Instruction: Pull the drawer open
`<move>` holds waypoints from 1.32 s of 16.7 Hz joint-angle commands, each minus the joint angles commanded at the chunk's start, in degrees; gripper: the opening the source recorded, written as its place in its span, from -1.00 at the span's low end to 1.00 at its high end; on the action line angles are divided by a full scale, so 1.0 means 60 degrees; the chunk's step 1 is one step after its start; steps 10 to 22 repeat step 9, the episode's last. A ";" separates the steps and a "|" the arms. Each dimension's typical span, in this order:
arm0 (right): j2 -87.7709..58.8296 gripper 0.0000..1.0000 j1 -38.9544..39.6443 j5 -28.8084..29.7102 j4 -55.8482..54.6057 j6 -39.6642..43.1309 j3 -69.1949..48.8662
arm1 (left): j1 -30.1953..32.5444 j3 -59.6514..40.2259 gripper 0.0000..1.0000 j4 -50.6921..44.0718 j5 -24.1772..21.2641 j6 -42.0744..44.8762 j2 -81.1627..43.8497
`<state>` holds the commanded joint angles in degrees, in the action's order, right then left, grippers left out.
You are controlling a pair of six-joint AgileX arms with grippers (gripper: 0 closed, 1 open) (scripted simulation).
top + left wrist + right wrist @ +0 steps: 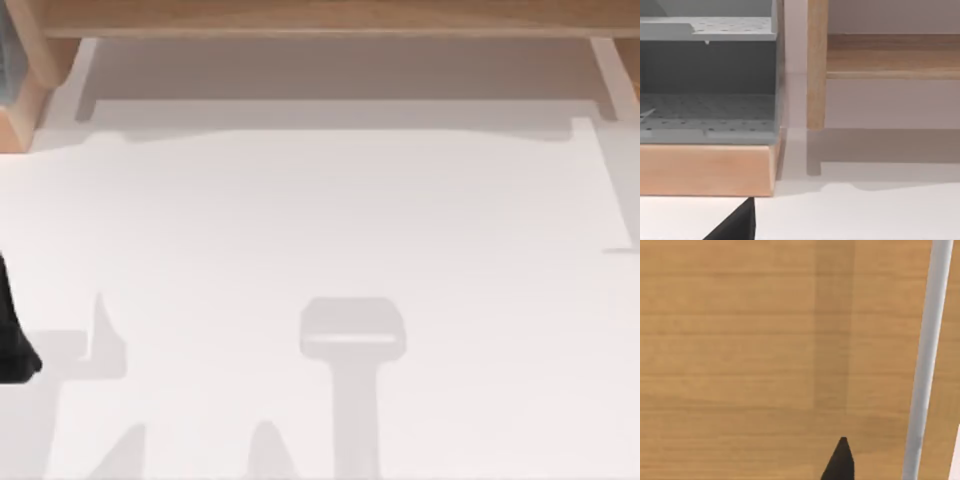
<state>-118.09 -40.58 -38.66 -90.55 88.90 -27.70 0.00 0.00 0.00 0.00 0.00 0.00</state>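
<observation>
Right wrist view: one dark fingertip [840,462] of the right gripper nears the drawer's [765,340] grained wooden front beside a pale round handle bar [927,360]; whether the fingers are spread I cannot tell. White smooth table [320,220] below.

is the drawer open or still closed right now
Cannot tell. The right wrist view has a wood panel and a pale bar near the right hand, but no gap or drawer edge to judge by.
</observation>
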 joint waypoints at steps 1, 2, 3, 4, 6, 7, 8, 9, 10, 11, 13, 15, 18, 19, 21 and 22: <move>0.0000 0.66 0.0000 0.0000 0.0000 0.0000 0.0000 | 0.0000 0.0000 1.00 0.0000 0.0000 0.0000 0.0000; 0.0000 0.81 0.0000 0.0000 0.0000 0.0000 0.0000 | 0.0000 0.0000 1.00 0.0000 0.0000 0.0000 0.0000; 0.0000 0.96 0.0000 0.0000 0.0000 0.0000 0.0000 | 0.0000 0.0000 1.00 0.0000 0.0000 0.0000 0.0000; 0.0000 1.00 0.0000 0.0000 0.0000 0.0000 0.0000 | 0.0000 0.0000 1.00 0.0000 0.0000 0.0000 0.0000; 0.0000 1.00 0.0000 0.0000 0.0000 0.0000 0.0000 | 0.0000 0.0000 1.00 0.0000 0.0000 0.0000 0.0000; 0.0000 1.00 0.0000 0.0000 0.0000 0.0000 0.0000 | 0.0000 0.0000 1.00 0.0000 0.0000 0.0000 0.0000; 0.0000 1.00 0.0000 0.0000 0.0000 0.0000 0.0000 | 0.0000 0.0000 1.00 0.0000 0.0000 0.0000 0.0000; 0.0000 1.00 0.0000 0.0000 0.0000 0.0000 0.0000 | 0.0000 0.0000 1.00 0.0000 0.0000 0.0000 0.0000; 0.0000 1.00 0.0000 0.0000 0.0000 0.0000 0.0000 | 0.0000 0.0000 1.00 0.0000 0.0000 0.0000 0.0000; 0.0000 1.00 0.0000 0.0000 0.0000 0.0000 0.0000 | 0.0000 0.0000 1.00 0.0000 0.0000 0.0000 0.0000; 0.0000 1.00 0.0000 0.0000 0.0000 0.0000 0.0000 | 0.0000 0.0000 1.00 0.0000 0.0000 0.0000 0.0000; 0.0000 1.00 0.0000 0.0000 0.0000 0.0000 0.0000 | 0.0000 0.0000 1.00 0.0000 0.0000 0.0000 0.0000; 0.0000 1.00 0.0000 0.0000 0.0000 0.0000 0.0000 | 0.0000 0.0000 1.00 0.0000 0.0000 0.0000 0.0000; 0.0000 1.00 0.0000 0.0000 0.0000 0.0000 0.0000 | 0.0000 0.0000 1.00 0.0000 0.0000 0.0000 0.0000; 0.0000 1.00 0.0000 0.0000 0.0000 0.0000 0.0000 | 0.0000 0.0000 1.00 0.0000 0.0000 0.0000 0.0000; 0.0000 1.00 0.0000 0.0000 0.0000 0.0000 0.0000 | 0.0000 0.0000 1.00 0.0000 0.0000 0.0000 0.0000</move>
